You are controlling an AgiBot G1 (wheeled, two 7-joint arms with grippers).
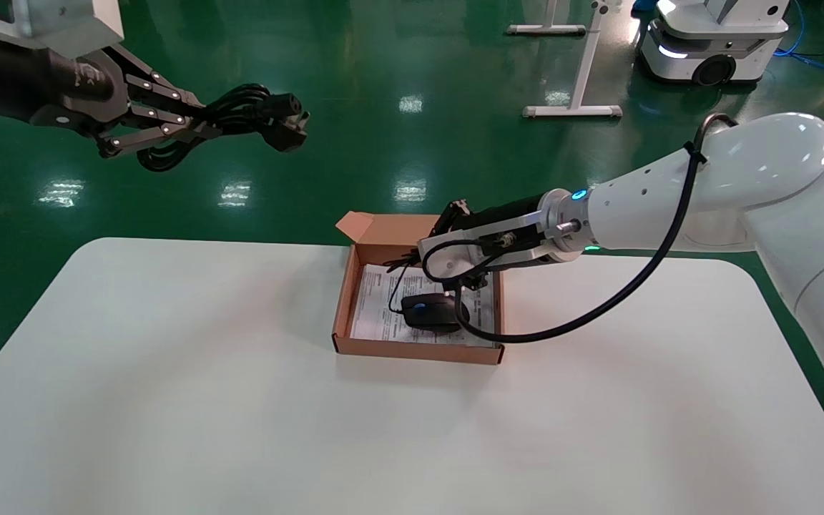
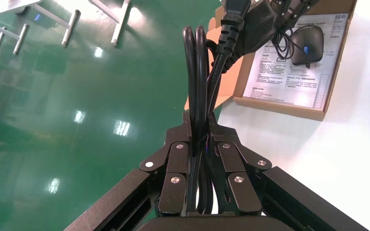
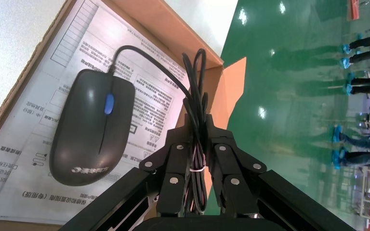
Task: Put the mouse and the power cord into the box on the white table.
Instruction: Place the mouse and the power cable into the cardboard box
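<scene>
Black oval mouse (image 1: 430,312) lies in brown cardboard box (image 1: 344,304), my right gripper (image 1: 412,261) clamping its thin cable; left gripper (image 1: 201,121) clamps thick coiled power cord (image 1: 254,114) aloft.

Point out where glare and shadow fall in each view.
Head view: ceiling lights glare off the green floor; the box casts a soft shadow on the white table. Left wrist view: floor glare again, behind the left claw shut on the power cord. Right wrist view: light washes out the table corner; the mouse shows a dull sheen.
</scene>
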